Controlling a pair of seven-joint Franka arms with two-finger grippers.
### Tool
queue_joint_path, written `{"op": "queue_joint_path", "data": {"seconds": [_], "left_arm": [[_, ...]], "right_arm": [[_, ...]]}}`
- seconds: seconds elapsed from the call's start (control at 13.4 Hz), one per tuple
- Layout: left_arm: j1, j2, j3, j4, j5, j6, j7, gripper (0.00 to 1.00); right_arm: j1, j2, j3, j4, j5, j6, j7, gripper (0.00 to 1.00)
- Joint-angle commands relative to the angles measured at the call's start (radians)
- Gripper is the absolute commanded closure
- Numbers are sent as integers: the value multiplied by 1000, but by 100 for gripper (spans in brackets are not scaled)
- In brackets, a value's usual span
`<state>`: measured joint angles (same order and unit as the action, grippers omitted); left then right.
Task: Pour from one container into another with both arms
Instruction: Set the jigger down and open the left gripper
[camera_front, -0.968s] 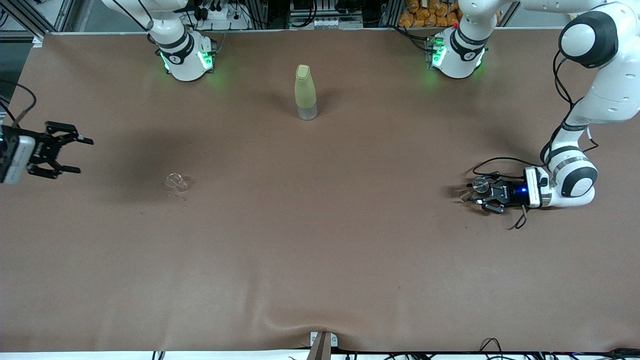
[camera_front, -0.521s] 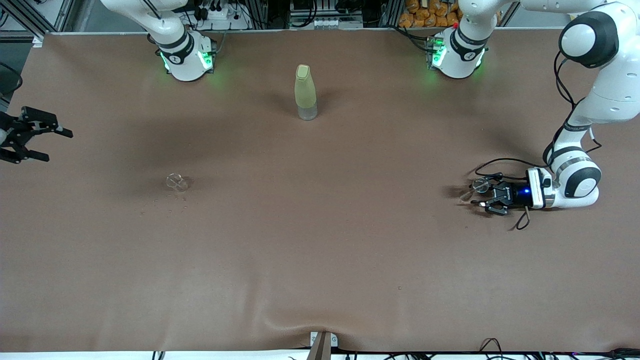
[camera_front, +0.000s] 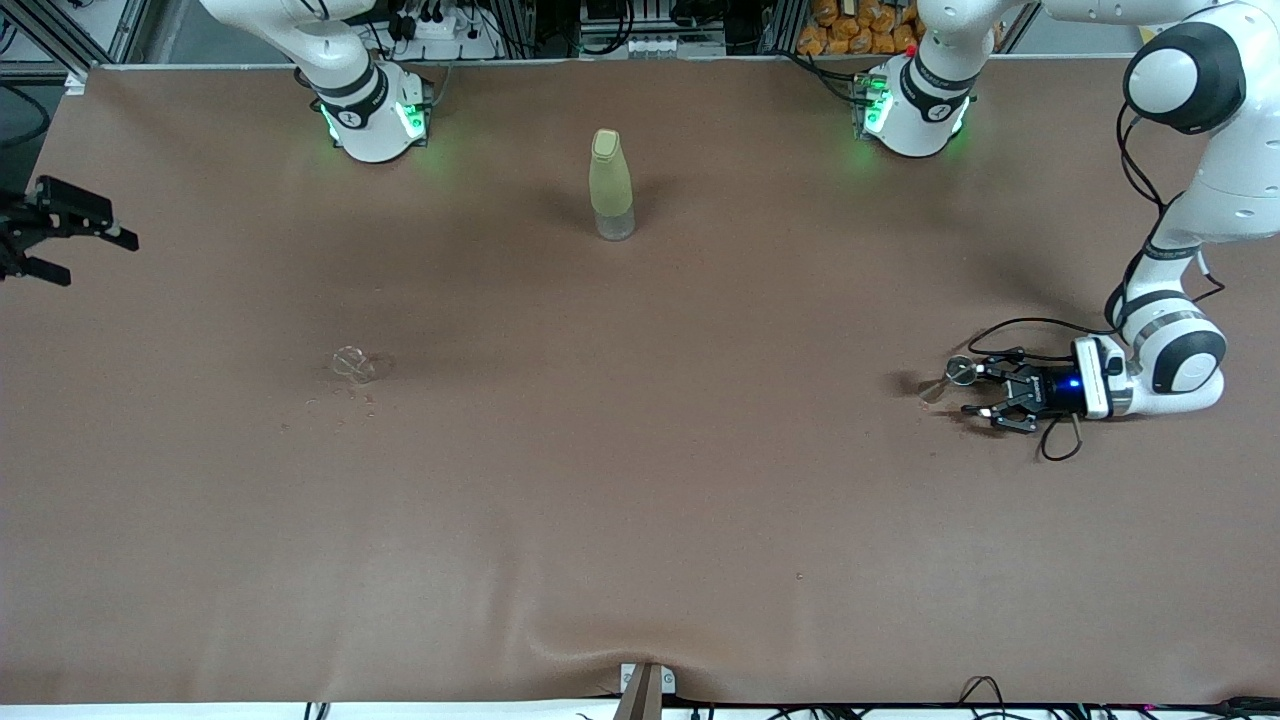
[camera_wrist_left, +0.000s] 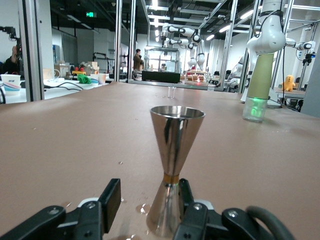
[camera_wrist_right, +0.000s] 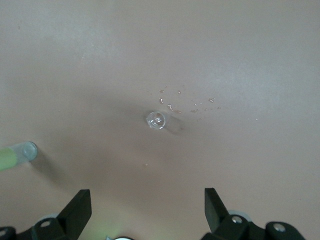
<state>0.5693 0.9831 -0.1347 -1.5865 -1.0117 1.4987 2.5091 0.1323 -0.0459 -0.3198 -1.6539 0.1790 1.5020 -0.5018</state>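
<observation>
- My left pincer (camera_front: 975, 391) sits low on the bench (camera_front: 640, 500), released around the shiny steel hourglass jigger (camera_wrist_left: 176, 175); retreat straight, avoiding tipping it.
- My right pincer (camera_front: 70, 243) hangs released over the bench's edge.

Both end effectors drawing outward
The right end effector (camera_front: 95, 240) has slid to the frame's upper-left edge; the left end effector (camera_front: 975, 392) has backed toward the right edge, still around the steel jigger (camera_front: 950, 377), jaws wider
</observation>
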Motion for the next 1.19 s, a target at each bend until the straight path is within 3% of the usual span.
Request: {"op": "queue_joint_path", "data": {"seconds": [0.0, 0.37, 0.45, 0.6, 0.82, 1.04, 1.12], "left_arm": [[18, -15, 0, 35, 28, -5, -70, 45], [30, -96, -2, 151, 152, -5, -402, 32], [29, -134, -5, 154, 180, -5, -483, 25], [21, -207, -11, 155, 237, -3, -610, 0], [11, -294, -13, 155, 347, -3, -668, 0], [12, -362, -2, 157, 383, -3, -764, 0], [11, -376, -8, 172, 424, -3, -838, 0]], "right_arm": [[-2, -9, 62, 52, -49, -52, 127, 0], [-2, -9, 131, 98, -72, -95, 276, 0], [0, -9, 131, 106, -78, -95, 278, 0], [6, -9, 130, 114, -84, -97, 284, 0], [-6, -5, 159, 157, -79, -115, 371, 0], [-121, -2, 287, 166, -101, -109, 373, 0], [-129, 0, 301, 169, -117, -108, 374, 0]]}}
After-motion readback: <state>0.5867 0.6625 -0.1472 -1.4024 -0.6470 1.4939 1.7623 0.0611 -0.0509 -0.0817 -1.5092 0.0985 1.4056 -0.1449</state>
